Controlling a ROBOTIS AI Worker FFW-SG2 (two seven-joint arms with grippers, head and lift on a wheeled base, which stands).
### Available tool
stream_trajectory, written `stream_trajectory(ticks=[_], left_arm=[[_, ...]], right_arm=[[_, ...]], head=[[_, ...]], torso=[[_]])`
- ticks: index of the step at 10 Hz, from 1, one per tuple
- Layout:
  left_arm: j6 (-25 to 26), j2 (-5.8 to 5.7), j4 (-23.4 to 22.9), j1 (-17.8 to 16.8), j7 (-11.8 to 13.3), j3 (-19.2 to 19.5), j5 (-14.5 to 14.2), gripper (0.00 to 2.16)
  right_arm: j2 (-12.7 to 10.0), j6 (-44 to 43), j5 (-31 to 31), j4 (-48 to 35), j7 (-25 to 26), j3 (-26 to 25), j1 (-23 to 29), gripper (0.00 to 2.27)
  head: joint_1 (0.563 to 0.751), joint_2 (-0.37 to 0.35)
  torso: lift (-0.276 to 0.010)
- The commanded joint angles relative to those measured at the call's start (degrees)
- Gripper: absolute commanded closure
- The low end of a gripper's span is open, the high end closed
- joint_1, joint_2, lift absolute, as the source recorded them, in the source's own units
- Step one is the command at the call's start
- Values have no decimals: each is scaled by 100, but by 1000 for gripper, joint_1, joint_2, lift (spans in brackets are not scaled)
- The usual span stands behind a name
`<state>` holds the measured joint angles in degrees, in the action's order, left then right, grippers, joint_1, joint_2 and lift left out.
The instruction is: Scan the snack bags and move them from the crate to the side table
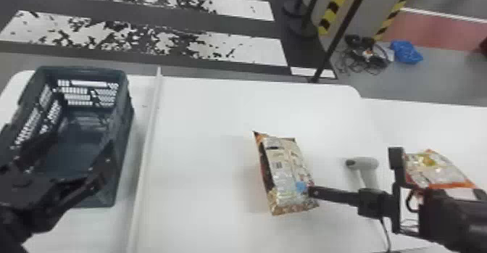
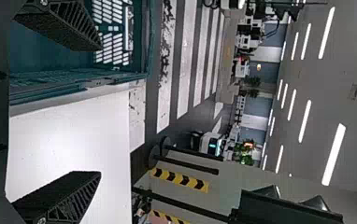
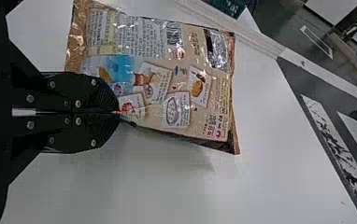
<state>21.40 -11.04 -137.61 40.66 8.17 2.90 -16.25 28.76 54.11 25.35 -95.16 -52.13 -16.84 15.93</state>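
On the smooth white table, a raised strip separates the slatted crate at left from a glossy, creased snack bag, its near right edge clenched between the right gripper's jaws. The left gripper, jaws spread, is at the crate; a rounded scanner lies between this bag and a second bag at right.

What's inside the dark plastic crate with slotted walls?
The crate shows bare floor, nothing lying on it. The open black left gripper hides part of its near end; I can't tell what lies there.
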Motion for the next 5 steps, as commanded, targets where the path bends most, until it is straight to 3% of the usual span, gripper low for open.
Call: stream_trajectory(ticks=[1,3,5], left_arm=[[-35,5,6,12,0,0,-1,39],[-52,5,-11,21,0,-9,8,39],[-70,5,-11,56,9,-9,17,39]], right_arm=[[-2,52,296,-152,1,-224,86,2233],[24,421,744,-442,45,-733,77,2233],[68,368,1069,-267,537,-1269,-327,2233]], head=[[695,-219],[695,-221],[695,-249]], torso=[[-87],[-87],[-87]])
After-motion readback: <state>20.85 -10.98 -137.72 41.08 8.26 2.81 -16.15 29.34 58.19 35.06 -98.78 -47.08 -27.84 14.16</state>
